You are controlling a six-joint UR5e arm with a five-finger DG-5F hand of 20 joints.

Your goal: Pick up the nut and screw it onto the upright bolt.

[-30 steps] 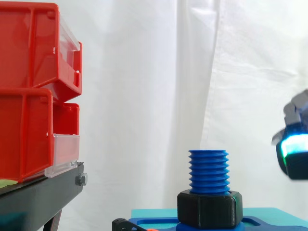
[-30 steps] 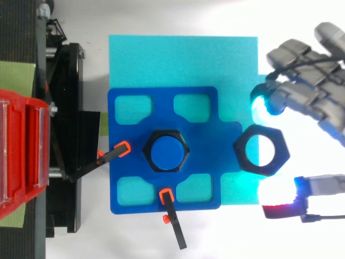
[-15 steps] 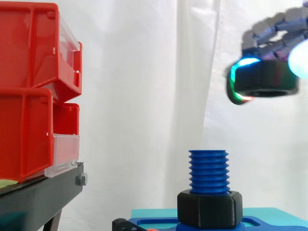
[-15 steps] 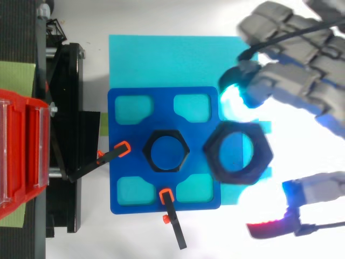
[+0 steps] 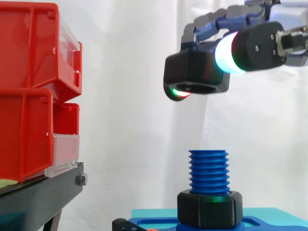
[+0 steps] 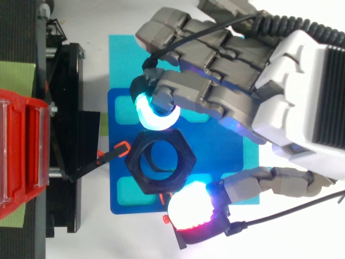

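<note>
Since the nut is up in the air, high above the bolt, we think the pick-up part is done. The hand pinches the nut between its glowing pads, one pad on each side of the nut. The other fingers are curled close by.

From the side we see a wide gap between the nut and the top of the bolt. They do not touch. The nut sits a little to the bin side of the bolt, and it looks a bit tipped. From above, the hole of the nut is almost over the bolt.

The bolt stands straight up. A second nut is already at the foot of the bolt, down on the blue plate. The red bins are well apart from the bolt and play no part.

We think three things are left to do. The nut must line up flat over the bolt. It must come down until it meets the top threads. Then the hand must turn it round and round. If the nut goes on tipped, it may jam on the threads.
</note>
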